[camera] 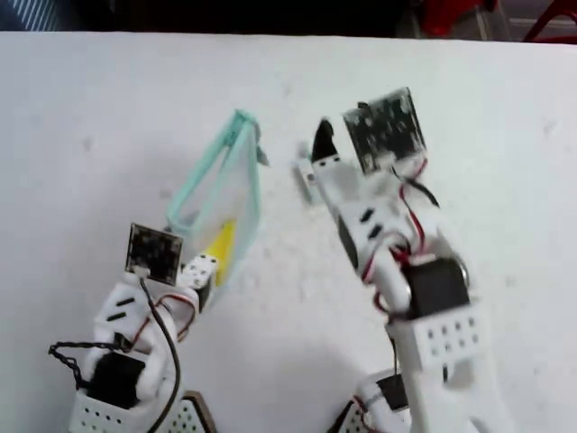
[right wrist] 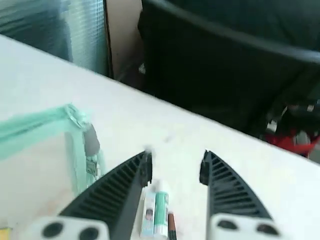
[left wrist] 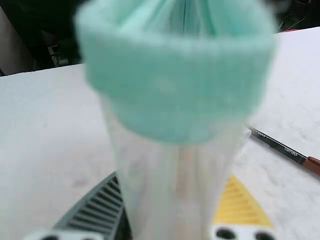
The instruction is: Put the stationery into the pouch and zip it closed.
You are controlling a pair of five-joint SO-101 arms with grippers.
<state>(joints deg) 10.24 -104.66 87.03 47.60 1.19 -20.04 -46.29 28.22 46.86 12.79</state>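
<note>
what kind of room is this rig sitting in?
Likely an office or lab, not a home. There is a plain white table, what looks like a black office chair behind it, and window blinds beyond.

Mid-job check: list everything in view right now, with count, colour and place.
pouch: one, clear with mint-green edging, left of the table's middle, near end in the left gripper.
zip pull: one, grey, at the pouch's far corner.
pencil: one, black with a reddish-brown end, flat on the table beside the pouch.
small items: two, one white, one green and white, on the table below the right gripper; too blurred to name.
table: one, white.
chair: one, black, beyond the table's far edge.
left gripper: one, grey and yellow fingers, shut on the pouch.
right gripper: one, black fingers, open above the small items.
</note>
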